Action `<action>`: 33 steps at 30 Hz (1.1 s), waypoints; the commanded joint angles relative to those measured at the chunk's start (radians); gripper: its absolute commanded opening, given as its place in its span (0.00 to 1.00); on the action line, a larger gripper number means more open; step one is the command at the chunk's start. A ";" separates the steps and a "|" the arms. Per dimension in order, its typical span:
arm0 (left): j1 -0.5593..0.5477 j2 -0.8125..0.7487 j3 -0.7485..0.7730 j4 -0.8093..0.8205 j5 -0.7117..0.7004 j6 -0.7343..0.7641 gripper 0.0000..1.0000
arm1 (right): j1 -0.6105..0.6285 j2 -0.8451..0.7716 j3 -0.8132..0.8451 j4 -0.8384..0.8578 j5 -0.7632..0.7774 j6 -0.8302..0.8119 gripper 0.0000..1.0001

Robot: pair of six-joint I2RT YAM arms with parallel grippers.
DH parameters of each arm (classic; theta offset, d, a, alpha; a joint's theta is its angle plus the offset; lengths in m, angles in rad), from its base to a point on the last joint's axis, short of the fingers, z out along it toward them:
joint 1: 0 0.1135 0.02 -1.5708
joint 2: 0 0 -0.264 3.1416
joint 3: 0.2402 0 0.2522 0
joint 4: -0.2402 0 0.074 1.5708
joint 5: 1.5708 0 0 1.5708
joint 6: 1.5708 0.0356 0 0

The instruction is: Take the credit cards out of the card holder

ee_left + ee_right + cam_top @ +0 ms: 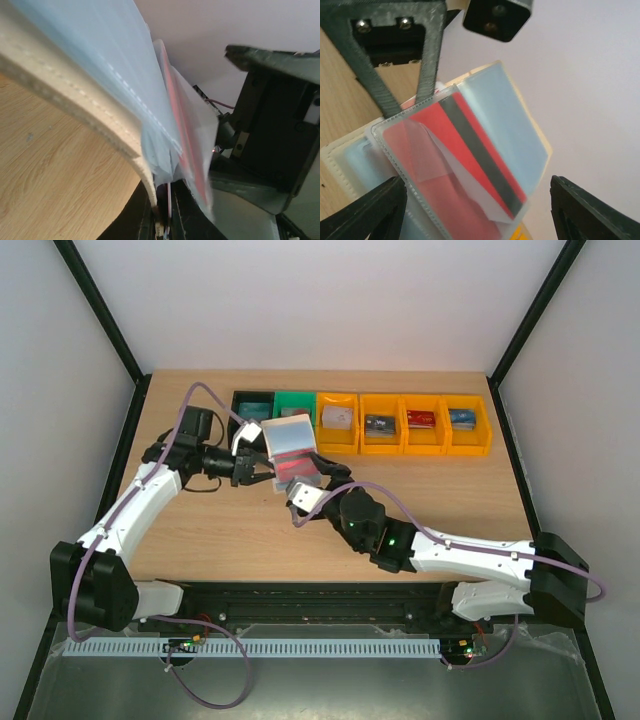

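Note:
The card holder (pixel 284 443) is held open above the table, white outside with pale blue sleeves (pixel 125 90). My left gripper (pixel 256 468) is shut on its left edge, the jaws (pixel 165 220) pinching the white cover and sleeves. A red credit card (pixel 465 150) with a black stripe sits inside a clear sleeve, and its edge (pixel 186 145) shows in the left wrist view. My right gripper (pixel 475 192) stands open, one finger on each side of that sleeve and neither touching it. In the top view the right gripper (pixel 303 488) is just below the holder.
A row of bins lines the far side: black (pixel 250 405), green (pixel 293 403) and several orange ones (pixel 425 423). The orange bins hold cards, among them grey (pixel 337 417), red (pixel 421 420) and blue (pixel 461 418). Bare wood (pixel 480 490) lies to the right.

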State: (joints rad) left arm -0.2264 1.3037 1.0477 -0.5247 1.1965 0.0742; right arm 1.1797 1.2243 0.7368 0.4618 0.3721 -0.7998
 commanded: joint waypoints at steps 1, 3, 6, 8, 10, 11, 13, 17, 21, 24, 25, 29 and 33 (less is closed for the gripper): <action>-0.029 -0.005 -0.003 -0.019 -0.062 0.046 0.02 | 0.000 -0.053 0.023 0.053 0.031 0.053 0.77; -0.054 0.001 0.001 -0.029 -0.119 0.064 0.02 | -0.014 -0.083 0.034 0.008 -0.031 0.127 0.77; -0.082 0.008 0.019 -0.058 -0.147 0.103 0.02 | -0.041 -0.111 0.021 0.001 -0.053 0.185 0.77; -0.088 0.009 0.025 -0.071 -0.129 0.116 0.02 | -0.073 -0.121 0.013 0.008 -0.053 0.227 0.78; -0.098 0.008 0.032 -0.097 -0.115 0.144 0.02 | -0.108 -0.132 0.009 0.001 -0.064 0.280 0.78; -0.102 0.008 0.036 -0.107 -0.104 0.160 0.02 | -0.121 -0.138 0.004 -0.001 -0.068 0.300 0.78; -0.107 0.008 0.045 -0.136 -0.070 0.190 0.02 | -0.138 -0.149 -0.009 0.003 -0.082 0.327 0.79; -0.131 0.012 0.065 -0.206 -0.029 0.281 0.02 | -0.159 -0.156 -0.009 -0.006 -0.116 0.374 0.80; -0.149 0.016 0.076 -0.252 0.005 0.335 0.02 | -0.172 -0.141 0.029 -0.051 -0.128 0.423 0.82; -0.149 0.014 0.078 -0.275 0.019 0.363 0.02 | -0.188 -0.139 0.045 -0.078 -0.142 0.487 0.84; -0.149 0.013 0.078 -0.282 0.020 0.372 0.02 | -0.200 -0.141 0.054 -0.093 -0.155 0.521 0.84; -0.149 0.015 0.080 -0.290 0.045 0.382 0.02 | -0.260 -0.153 0.128 -0.208 -0.273 0.675 0.88; -0.148 0.021 0.076 -0.297 0.114 0.394 0.02 | -0.294 -0.159 0.205 -0.332 -0.416 0.832 0.96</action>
State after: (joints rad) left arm -0.3756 1.3178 1.0988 -0.7990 1.2018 0.4194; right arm 0.9138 1.0855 0.8497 0.2680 0.1169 -0.1757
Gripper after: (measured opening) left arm 0.056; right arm 0.920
